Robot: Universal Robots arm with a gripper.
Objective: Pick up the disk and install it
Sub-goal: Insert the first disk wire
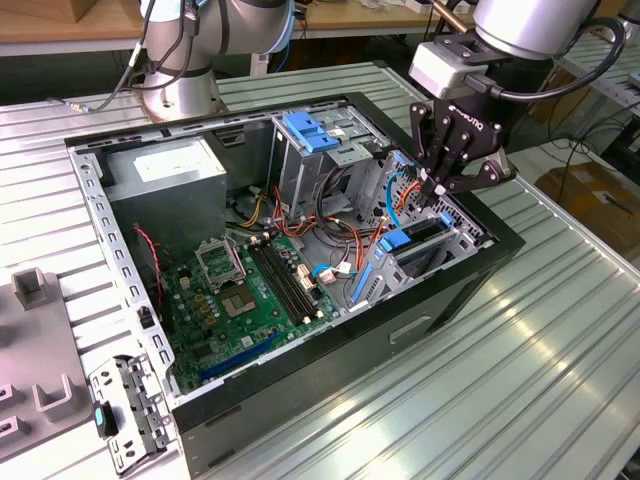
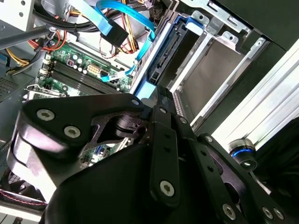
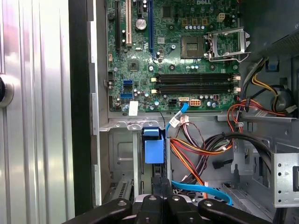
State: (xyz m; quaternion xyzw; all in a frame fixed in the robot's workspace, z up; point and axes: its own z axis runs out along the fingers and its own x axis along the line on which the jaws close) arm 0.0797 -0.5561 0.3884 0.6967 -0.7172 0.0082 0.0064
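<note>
- Exterior view: the gripper point(image 1: 432, 188) is pinched shut and holds nothing, maybe to push. The disk point(image 1: 418, 243) stands on edge at 6 o'clock, just under it.
- Second wrist view: the disk point(image 2: 163, 56) sits down in its bay point(image 2: 219, 65).
- First wrist view: the shut gripper point(image 3: 158, 189) hangs near the disk point(image 3: 154, 151).

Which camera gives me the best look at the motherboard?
The first wrist view: the motherboard faces the camera square on, with its processor socket and memory slots in plain sight. The exterior view shows it at a slant, low in the case. The second wrist view catches a green strip behind cables.
</note>
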